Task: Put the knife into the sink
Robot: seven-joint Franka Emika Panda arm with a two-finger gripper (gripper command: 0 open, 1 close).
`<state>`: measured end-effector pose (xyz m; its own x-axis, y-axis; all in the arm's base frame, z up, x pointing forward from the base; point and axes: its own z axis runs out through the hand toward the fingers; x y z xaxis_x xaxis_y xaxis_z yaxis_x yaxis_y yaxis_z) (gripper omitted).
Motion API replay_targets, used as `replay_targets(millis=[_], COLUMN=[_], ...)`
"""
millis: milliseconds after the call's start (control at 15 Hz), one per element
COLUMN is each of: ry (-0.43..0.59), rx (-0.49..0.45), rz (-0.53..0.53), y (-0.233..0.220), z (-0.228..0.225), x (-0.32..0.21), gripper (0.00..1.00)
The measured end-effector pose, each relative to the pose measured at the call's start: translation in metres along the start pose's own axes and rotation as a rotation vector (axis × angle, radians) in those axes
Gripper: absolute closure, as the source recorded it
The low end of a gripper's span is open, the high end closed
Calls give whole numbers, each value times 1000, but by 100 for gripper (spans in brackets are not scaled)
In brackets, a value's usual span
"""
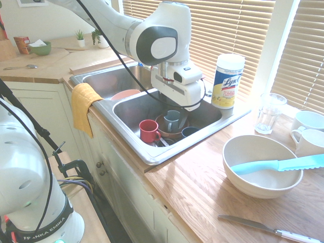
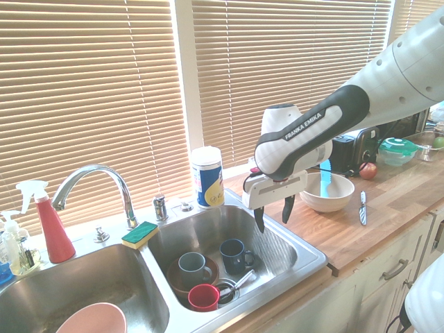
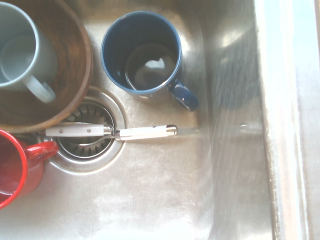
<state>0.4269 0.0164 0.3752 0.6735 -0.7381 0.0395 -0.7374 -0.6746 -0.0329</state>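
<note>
Sunlit blinds backed a wooden counter (image 1: 202, 187) with a double steel sink (image 2: 305, 267) let into it. From above, the white arm reached down over the squarer basin, wrist bent so the gripper (image 2: 274, 213) pointed straight down, hanging above the basin floor with its dark fingers (image 2: 259, 219) spread apart and holding nothing. The knife (image 1: 281, 164) was well apart from it, out on the counter, lying across the rim of a white bowl (image 1: 260, 172); its long axis ran nearly level across the first exterior view, handle end dipping into the bowl towards the sink, serrated blade reaching past the far rim away from the sink. In the second exterior view the knife was seen nearly end-on, a short turquoise strip standing up out of the bowl. The wrist view showed the drain (image 3: 87, 145) with white-handled cutlery (image 3: 110, 131) lying across it, beside a blue mug (image 3: 142, 55), a grey mug (image 3: 22, 52) in a brown bowl (image 3: 70, 75), and a red mug (image 3: 15, 167).
</note>
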Motion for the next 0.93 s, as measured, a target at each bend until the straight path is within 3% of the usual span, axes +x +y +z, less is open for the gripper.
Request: replay_targets(millis=[200,400,933], ry=[5,65,182], rx=[5,15,-27], rz=[13,77,382], y=[1,7,135], z=[-2,-32,-69], x=[4,38,147], gripper=[0,0,0])
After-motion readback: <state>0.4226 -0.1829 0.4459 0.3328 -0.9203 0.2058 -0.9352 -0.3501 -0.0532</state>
